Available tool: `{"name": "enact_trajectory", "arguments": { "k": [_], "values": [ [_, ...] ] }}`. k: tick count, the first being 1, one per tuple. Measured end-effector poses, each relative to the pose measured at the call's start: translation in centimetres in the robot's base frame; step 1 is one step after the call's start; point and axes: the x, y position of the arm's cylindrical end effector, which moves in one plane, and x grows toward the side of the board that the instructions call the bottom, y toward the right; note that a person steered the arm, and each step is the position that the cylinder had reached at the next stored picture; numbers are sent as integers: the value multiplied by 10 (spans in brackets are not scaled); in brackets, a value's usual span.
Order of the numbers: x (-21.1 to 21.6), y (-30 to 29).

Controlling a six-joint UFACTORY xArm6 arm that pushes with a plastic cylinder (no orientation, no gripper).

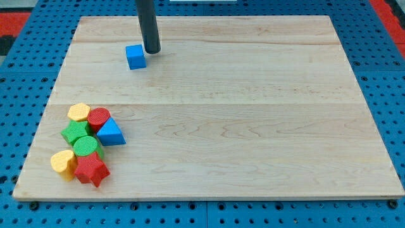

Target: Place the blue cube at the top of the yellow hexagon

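Sitting just left of my tip point(152, 51): blue cube point(135, 56)

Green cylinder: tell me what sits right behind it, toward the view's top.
A green block and a red cylinder crowd behind the green cylinder. Whether they touch it is hidden by its body.

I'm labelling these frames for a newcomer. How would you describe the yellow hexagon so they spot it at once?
Start at the wooden board and go to the cluster of blocks near its bottom-left corner. The yellow hexagon is the cluster's topmost piece, touching the red cylinder. The other yellow block, heart-shaped, sits at the cluster's bottom.
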Motion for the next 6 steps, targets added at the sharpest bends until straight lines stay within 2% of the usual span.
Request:
{"name": "enact_trajectory", "arguments": {
  "k": [2, 4, 5, 6],
  "values": [
    [93, -81],
    [86, -88],
    [124, -96],
    [126, -95]
  ]
}}
